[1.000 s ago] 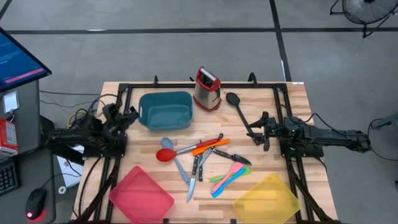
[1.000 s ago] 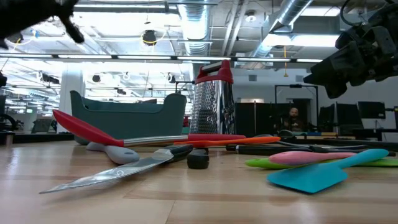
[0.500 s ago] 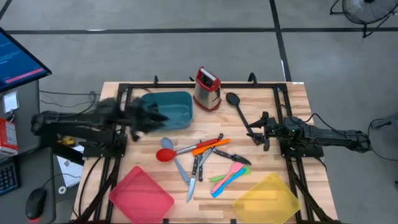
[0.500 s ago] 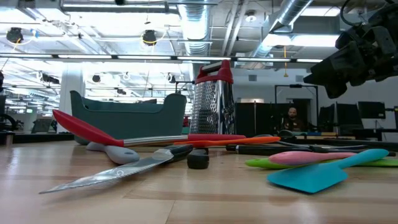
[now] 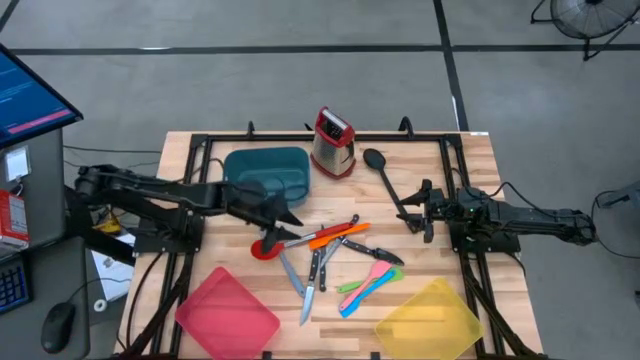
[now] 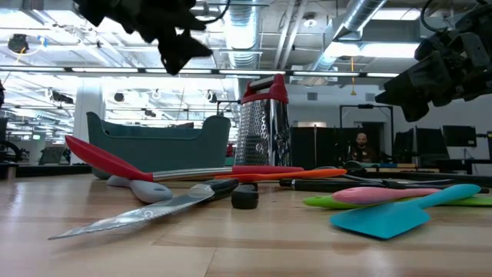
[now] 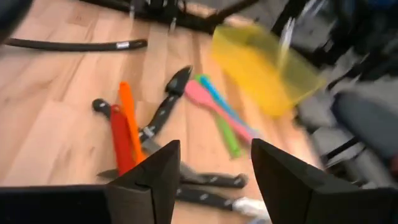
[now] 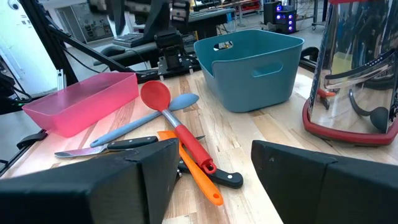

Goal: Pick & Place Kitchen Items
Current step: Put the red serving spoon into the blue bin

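Observation:
The kitchen items lie in a loose heap at mid-table: a red spoon (image 5: 266,247), a grey-blue spoon (image 8: 144,118), black-handled knives (image 5: 318,268), an orange utensil (image 5: 338,234), and pink, green and blue plastic ones (image 5: 368,280). A black ladle (image 5: 385,176) lies on the table farther back, toward the right. My left gripper (image 5: 288,217) hovers open above the heap's left part, high over the table in the low view (image 6: 175,38). My right gripper (image 5: 408,215) waits open at the right, beside the ladle's handle, with nothing between its fingers.
A teal tray (image 5: 292,166) stands at the back left, under my left arm. Beside it is a steel grater (image 5: 333,143) with a red top. A red tray (image 5: 227,312) and a yellow tray (image 5: 430,318) sit at the near edge.
My left arm has swung out from the table's left edge toward the right, passing over the teal tray, and its gripper now hangs above the heap of utensils. No utensil has moved.

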Controlling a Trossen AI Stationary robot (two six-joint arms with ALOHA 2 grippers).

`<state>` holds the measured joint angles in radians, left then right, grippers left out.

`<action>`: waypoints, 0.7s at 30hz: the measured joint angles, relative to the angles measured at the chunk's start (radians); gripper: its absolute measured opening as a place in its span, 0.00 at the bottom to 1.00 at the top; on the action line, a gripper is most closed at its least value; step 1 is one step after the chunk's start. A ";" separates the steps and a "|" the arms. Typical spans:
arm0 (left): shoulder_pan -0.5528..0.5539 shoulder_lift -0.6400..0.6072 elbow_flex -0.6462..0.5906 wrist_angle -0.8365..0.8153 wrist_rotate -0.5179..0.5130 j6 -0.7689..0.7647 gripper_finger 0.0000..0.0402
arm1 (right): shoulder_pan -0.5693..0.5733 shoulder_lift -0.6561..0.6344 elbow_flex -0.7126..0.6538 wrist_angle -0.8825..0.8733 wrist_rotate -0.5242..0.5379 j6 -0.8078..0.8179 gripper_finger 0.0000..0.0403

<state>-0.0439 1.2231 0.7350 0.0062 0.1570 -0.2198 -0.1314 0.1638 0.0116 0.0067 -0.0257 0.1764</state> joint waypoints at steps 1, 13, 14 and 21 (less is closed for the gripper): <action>-0.018 0.013 0.000 0.004 -0.034 0.029 0.45 | 0.000 0.000 0.000 0.000 0.000 0.000 0.53; -0.147 0.199 0.000 -0.004 -0.296 0.111 0.49 | 0.000 0.000 0.000 0.000 0.000 0.000 0.53; -0.150 0.215 0.000 -0.001 -0.308 0.109 0.49 | 0.000 0.000 0.000 0.000 0.000 0.000 0.53; -0.152 0.310 0.000 0.077 -0.391 0.101 0.50 | 0.000 0.000 0.000 0.000 0.000 0.000 0.53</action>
<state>-0.1955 1.5328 0.7353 0.0836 -0.2336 -0.1193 -0.1314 0.1642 0.0116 0.0071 -0.0261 0.1764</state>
